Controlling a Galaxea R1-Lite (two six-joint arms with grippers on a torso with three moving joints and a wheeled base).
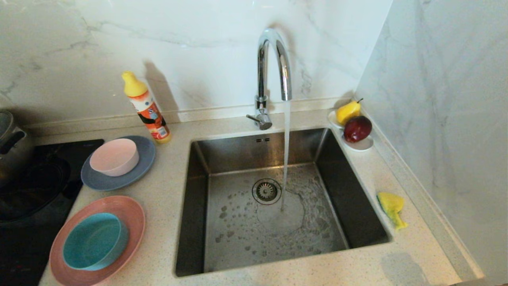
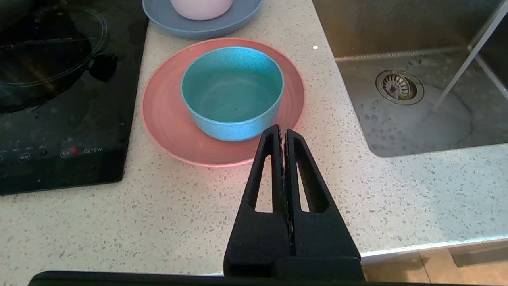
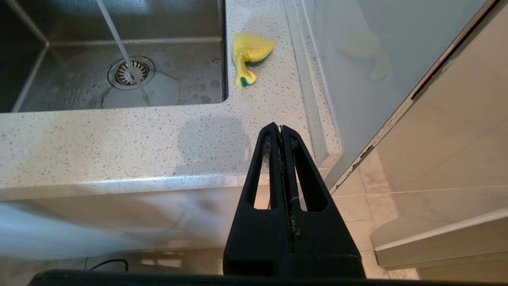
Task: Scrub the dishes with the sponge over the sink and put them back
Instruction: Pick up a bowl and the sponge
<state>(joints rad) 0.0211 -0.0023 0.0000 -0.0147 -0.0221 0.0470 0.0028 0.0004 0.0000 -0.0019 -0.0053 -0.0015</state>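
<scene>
Speckled pale stone makes up the surface [image 1: 170, 198] around the sink [image 1: 337, 186], a square steel basin with water running from the chrome faucet [image 1: 274, 67] onto its floor just beside the round drain strainer [image 1: 266, 191]. Left of the sink, the teal bowl [image 1: 94, 241] sits upright in the pink plate [image 1: 131, 214]; behind them, farther from the robot, the pale pink bowl [image 1: 114, 156] sits in the grey-blue plate [image 1: 147, 155]. A black cooktop [image 1: 35, 198] lies left of the plates, its panel reading "C21EW" in the left wrist view, with a steel pot [image 1: 12, 145] on it. An orange bottle with a yellow cap [image 1: 146, 108] stands behind the plates; its label is too small to read. Right of the sink lies the sponge [image 1: 391, 206], bent, yellow face up, its long axis running roughly along the sink's edge. Behind the sink's right corner two white dishes hold a pear [image 1: 348, 112] and a red apple [image 1: 357, 128]. The left tool [image 2: 282, 132] hovers near the pink plate, fingers pressed together, empty. The right tool [image 3: 280, 129] hangs by the surface's front edge, well apart from the sponge, likewise closed and empty.
</scene>
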